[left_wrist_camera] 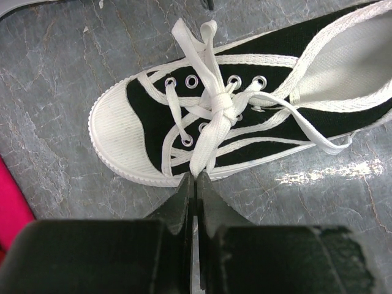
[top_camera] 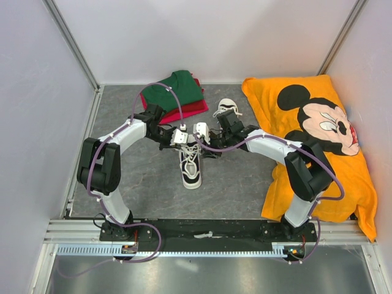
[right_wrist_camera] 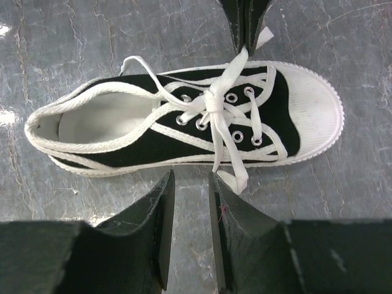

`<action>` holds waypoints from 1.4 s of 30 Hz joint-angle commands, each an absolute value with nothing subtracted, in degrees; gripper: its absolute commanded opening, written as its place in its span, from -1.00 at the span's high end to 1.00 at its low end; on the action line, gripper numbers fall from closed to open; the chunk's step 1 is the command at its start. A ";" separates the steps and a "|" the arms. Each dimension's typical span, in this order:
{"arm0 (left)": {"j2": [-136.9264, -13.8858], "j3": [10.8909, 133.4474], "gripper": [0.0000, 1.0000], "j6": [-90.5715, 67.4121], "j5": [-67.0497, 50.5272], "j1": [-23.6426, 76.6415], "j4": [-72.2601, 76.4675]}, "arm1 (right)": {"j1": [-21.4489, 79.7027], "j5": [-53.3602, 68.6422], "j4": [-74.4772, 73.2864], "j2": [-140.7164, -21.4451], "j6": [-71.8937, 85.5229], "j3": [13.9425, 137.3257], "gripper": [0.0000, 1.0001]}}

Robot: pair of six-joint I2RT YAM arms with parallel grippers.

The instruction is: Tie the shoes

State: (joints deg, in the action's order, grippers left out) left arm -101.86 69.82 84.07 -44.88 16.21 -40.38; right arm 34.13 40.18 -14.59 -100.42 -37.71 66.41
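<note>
progress looks partial: one shoe is under way, the other apparently untouched. the black canvas sneaker with a white rubber toe cap [top_camera: 190, 165] lies flat on the grey stone-patterned worktop [top_camera: 141, 184], between the two claws and just ahead of each one's fingertips. its flat white laces are drawn into a knot [left_wrist_camera: 223, 107] over the eyelets, so the first crossing seems done. whether proper bow loops have formed i cannot tell; the strands look more like loose tails. the left claw [left_wrist_camera: 195, 184] is pressed together, pinching the lace strand [left_wrist_camera: 205, 144] that runs straight out from the knot to its tips. the right claw [right_wrist_camera: 190, 184] stands only slightly open with nothing between its fingers, and the free lace end [right_wrist_camera: 234, 174] lies just to the outside of one finger, not gripped. a second black sneaker [top_camera: 227, 108] sits beyond the right claw, near the orange mickey mouse cloth [top_camera: 318, 122], its laces too small to read. by my judgement the bow on the first shoe and all of the second remain.
</note>
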 commanded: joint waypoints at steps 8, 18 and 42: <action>-101.43 71.81 0.94 84.20 -45.26 16.26 -40.87 | 34.72 41.40 -11.87 -104.59 -38.58 67.94 0.31; -101.43 71.89 0.79 84.20 -45.18 16.26 -40.87 | 34.63 37.09 -7.30 -105.99 -35.25 67.50 0.12; -100.55 72.51 0.97 85.87 -44.65 12.05 -43.33 | 35.25 35.25 -9.14 -105.56 -37.35 66.53 1.00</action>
